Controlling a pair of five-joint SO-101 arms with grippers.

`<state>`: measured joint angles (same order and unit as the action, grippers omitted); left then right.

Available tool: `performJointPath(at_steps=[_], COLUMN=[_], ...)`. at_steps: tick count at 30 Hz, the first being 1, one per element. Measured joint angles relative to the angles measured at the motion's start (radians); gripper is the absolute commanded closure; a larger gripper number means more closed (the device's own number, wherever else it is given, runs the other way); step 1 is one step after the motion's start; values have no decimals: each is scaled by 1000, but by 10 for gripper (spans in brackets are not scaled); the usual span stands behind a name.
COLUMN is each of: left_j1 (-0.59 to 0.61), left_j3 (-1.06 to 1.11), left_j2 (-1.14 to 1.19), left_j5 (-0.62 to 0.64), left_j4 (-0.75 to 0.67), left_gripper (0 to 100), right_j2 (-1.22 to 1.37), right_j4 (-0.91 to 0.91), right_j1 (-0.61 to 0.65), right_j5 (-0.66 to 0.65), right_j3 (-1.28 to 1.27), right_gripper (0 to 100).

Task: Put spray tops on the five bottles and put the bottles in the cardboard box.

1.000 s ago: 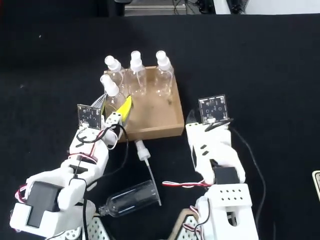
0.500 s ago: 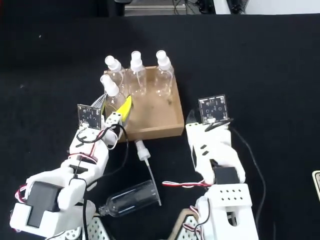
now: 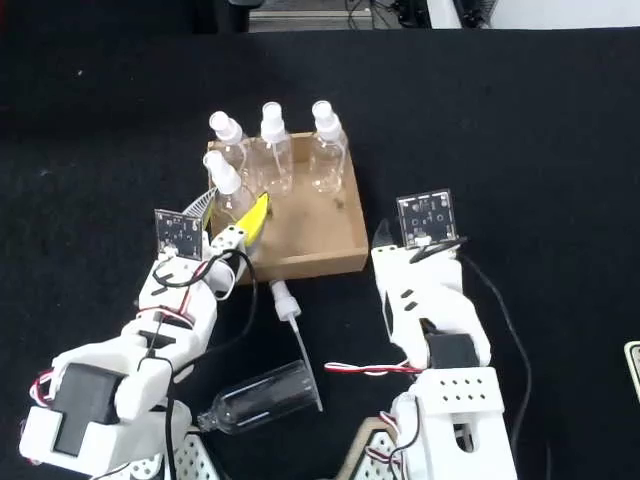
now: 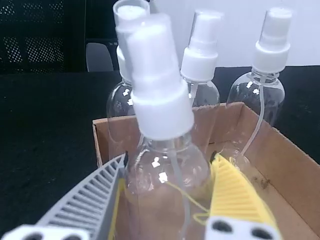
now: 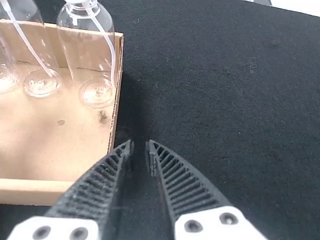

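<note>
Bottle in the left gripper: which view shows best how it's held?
Left wrist view: the held bottle, spray top on, sits between the left gripper's grey and yellow fingers at the cardboard box corner. The high view shows it small at the box's left edge. The right wrist view takes in three other bottles.

Bright, even light (small glints on the bottles (image 4: 165, 167))

Left gripper (image 4: 168, 159) stretched forward, fingers (image 4: 235, 192) loosely around a bottle (image 4: 159, 95), right gripper (image 5: 139, 146) held low, fingers drawn together
</note>
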<state>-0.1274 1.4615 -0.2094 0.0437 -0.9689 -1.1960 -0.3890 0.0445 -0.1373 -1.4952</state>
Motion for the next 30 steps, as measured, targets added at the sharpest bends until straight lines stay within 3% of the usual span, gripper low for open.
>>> performJointPath(at_steps=[7, 13, 30], left_j1=[0, 2, -2], left_j3=[0, 0, 0], left_j2=[0, 0, 0], left_j5=[0, 0, 0], left_j4=[0, 0, 0], left_gripper=[769, 639, 678], right_j2=[0, 0, 0], right_j4=[0, 0, 0], right_j1=[0, 0, 0], right_j5=[0, 0, 0], right_j3=[0, 0, 0], right_gripper=[973, 973, 973])
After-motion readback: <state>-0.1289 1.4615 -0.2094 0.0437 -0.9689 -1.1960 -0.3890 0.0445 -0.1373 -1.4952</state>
